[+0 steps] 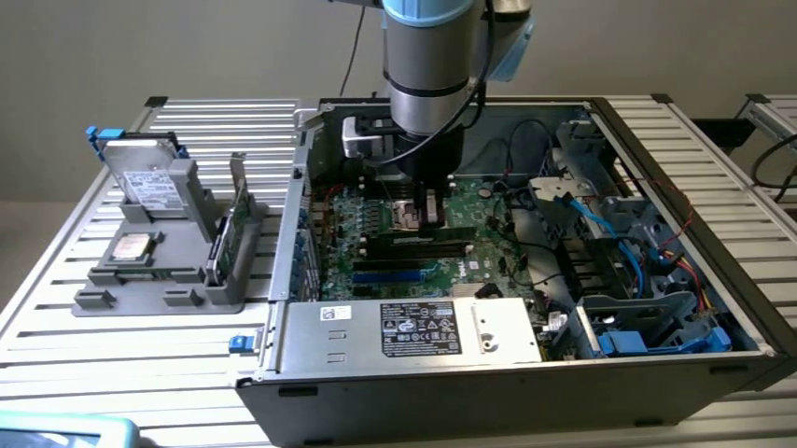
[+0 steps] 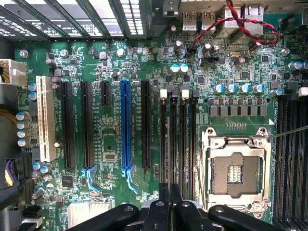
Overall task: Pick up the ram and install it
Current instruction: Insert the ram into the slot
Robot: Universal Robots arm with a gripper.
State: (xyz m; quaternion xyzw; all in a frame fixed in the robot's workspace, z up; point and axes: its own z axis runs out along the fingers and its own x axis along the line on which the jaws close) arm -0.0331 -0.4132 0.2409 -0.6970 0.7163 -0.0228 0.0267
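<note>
psu box (image 1: 424,329): nearest the exterior camera. Dull grey sheet metal, square-edged, with a white sticker.
case (image 1: 498,401): black steel tower lying open on the slatted aluminium table (image 1: 75,364).
fingers (image 2: 161,207): two black blades pressed together with a hairline seam between them. The ram was pinched between them. Black linkage arms splayed either side.
gripper (image 2: 169,188): sat low inside the case, tips above the memory slots (image 2: 178,134), just beside the CPU socket (image 2: 236,168).
memory slots: four long, narrow black plastic channels with white latches at one end. All looked bare.
CPU socket: empty, a square bright-metal frame.
motherboard (image 2: 110,67): glossy green board. Black and blue expansion slots plus one white one, and small can capacitors.
ram (image 1: 220,247): thin green stick held above the memory slots. It was inside the case, at the gripper's fingertips.
hard drive (image 1: 149,187): silver and boxy, propped upright further back in the grey fixture.
progress: judged partway through. The ram was gripped and carried but not seated, so only the install was left.
</note>
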